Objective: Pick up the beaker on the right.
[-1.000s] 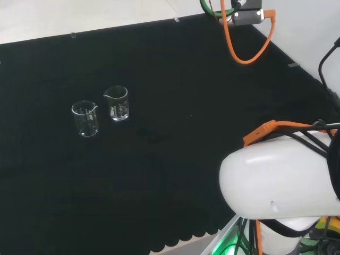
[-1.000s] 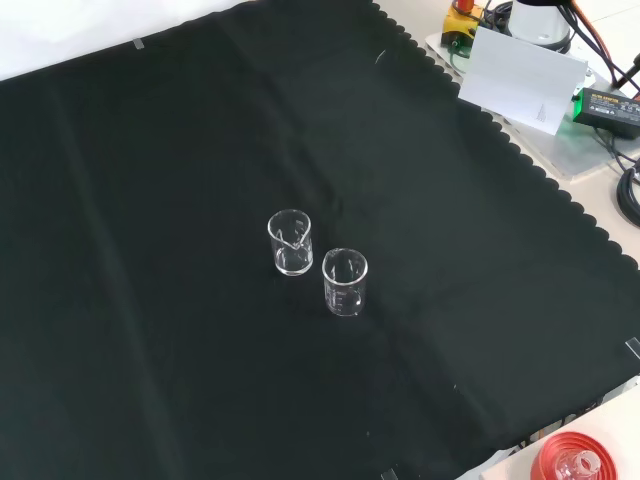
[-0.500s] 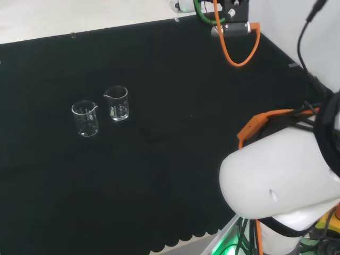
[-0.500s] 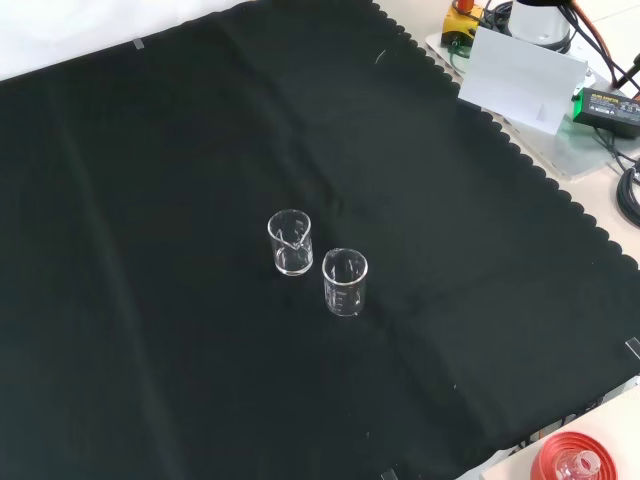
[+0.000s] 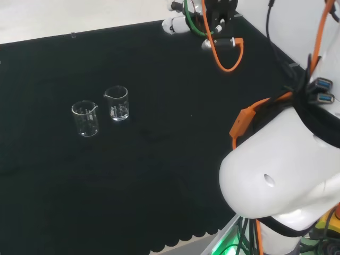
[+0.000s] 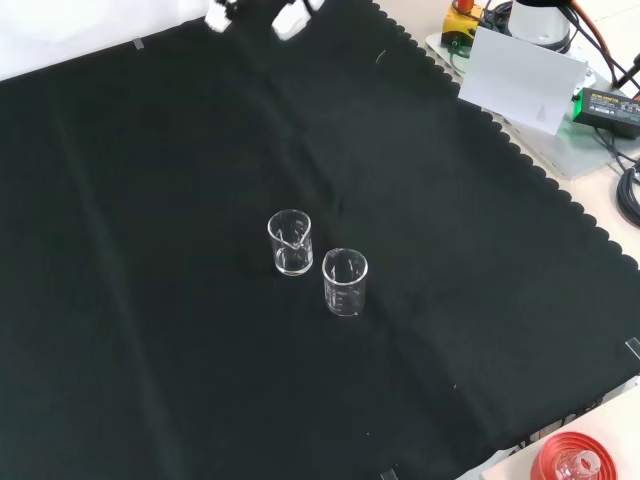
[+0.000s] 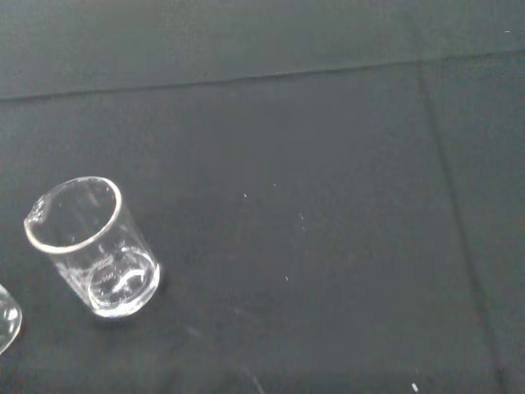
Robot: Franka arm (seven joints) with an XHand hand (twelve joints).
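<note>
Head view: two clear beakers side by side mid-cloth, right beaker [image 5: 116, 103] just beside the left beaker [image 5: 85, 118]. Hand [image 5: 178, 24] high at the far edge, well apart; finger pose impossible to tell.

Front view: white fingertips [image 6: 290, 20] at the top.

Wrist view: target upright, empty. Best to approach from the open side, clear of the neighbour.

A black cloth [image 5: 159, 159] with a scalloped edge is covering the bench. Two clear glass beakers are standing upright on it, just beside each other and apart: in the head view, one beaker [image 5: 85, 118] is sitting left and slightly nearer, the other beaker [image 5: 116, 103] right and farther.
</note>
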